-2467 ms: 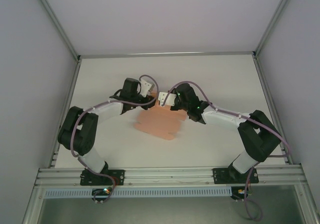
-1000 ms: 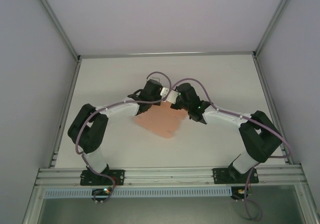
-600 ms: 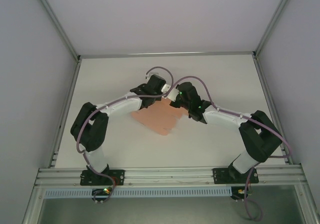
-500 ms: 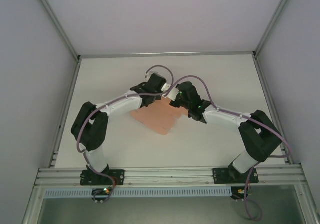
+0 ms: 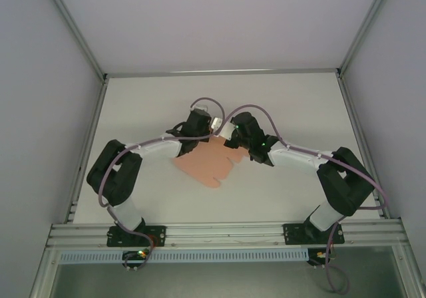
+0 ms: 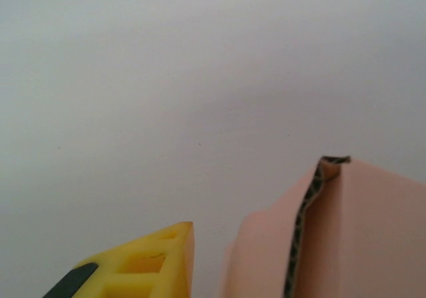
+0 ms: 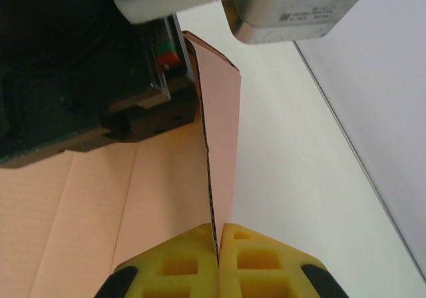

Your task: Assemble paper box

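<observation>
Top external view: paper box, a salmon-pink die-cut card, lies mostly flat near the middle of the white desk, its notched edge towards the near side and its far edge under the two wrists. Left gripper and right gripper meet over that far edge, just beside one another. Right wrist view: the right gripper is closed, its two yellow fingertips pinched together on the edge of a raised flap of the card; the flap stands upright from the flat panels, with bare desk to its right. The left arm's black wrist body sits just behind the flap's upper corner, touching or nearly so. Left wrist view: one yellow fingertip shows at the lower left, and the card's corrugated edge rises to the right of it with a narrow strip of desk between, finger and card apart; the left gripper stands partly open. Room for movement: the far half of the desk is bare up to the back wall, with open strips on either side of the card out to the aluminium frame posts, and a bare band between the card and the near rail.
</observation>
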Controlling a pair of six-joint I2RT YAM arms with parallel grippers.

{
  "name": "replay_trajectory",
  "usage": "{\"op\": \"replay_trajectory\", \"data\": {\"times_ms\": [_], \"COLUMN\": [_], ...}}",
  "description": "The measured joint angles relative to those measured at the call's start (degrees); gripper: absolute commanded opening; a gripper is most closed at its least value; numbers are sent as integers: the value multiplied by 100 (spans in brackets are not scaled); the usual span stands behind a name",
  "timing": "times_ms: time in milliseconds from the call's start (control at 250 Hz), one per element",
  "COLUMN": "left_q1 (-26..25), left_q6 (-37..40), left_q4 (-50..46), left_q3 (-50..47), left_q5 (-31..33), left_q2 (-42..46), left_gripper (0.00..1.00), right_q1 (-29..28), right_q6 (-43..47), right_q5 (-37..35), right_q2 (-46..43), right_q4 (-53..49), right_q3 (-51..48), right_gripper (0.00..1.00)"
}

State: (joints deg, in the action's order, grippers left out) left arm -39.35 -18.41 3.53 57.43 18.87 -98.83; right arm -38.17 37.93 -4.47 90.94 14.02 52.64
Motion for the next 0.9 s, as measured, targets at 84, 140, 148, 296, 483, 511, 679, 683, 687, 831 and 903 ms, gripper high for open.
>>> {"op": "replay_trajectory", "data": {"times_ms": [84, 140, 148, 296, 483, 511, 679, 683, 687, 831, 903], "left_q1": [133, 251, 269, 592, 855, 896, 1128, 1132, 1134, 1167, 1167], "left_q6": [153, 227, 245, 433, 638, 669, 750, 767, 780, 774, 774], "left_q4": [199, 350, 374, 831, 1123, 1174, 1250, 1252, 1255, 1233, 1191], "left_q3": [-127, -229, -245, -656, -962, -1016, -1268, -1272, -1276, -1384, -1392], "left_q5": [-299, -531, -577, -1307, -1987, -2081, -2461, -2476, -2483, -2605, -2691], "left_q2": [101, 160, 173, 323, 367, 382, 566, 570, 577, 798, 887], "left_gripper": [36, 40, 41, 55, 72, 77, 100, 100, 100, 100, 100], "right_q1": [4, 7, 9, 20, 46, 48, 90, 92, 92, 96, 96], "right_q6": [0, 0, -2, 0, 31, 44, 72, 72, 72, 72, 72], "right_q5": [17, 22, 22, 127, 258, 280, 376, 380, 380, 420, 479], "right_q2": [0, 0, 0, -2, -2, -4, -26, -26, -26, -85, -92], "right_q4": [-11, -17, -15, -122, -317, -337, -413, -413, -413, -402, -396], "right_q3": [44, 68, 72, 105, 136, 140, 160, 160, 162, 164, 164], "right_gripper": [0, 0, 0, 0, 0, 0, 0, 0, 0, 0, 0]}}
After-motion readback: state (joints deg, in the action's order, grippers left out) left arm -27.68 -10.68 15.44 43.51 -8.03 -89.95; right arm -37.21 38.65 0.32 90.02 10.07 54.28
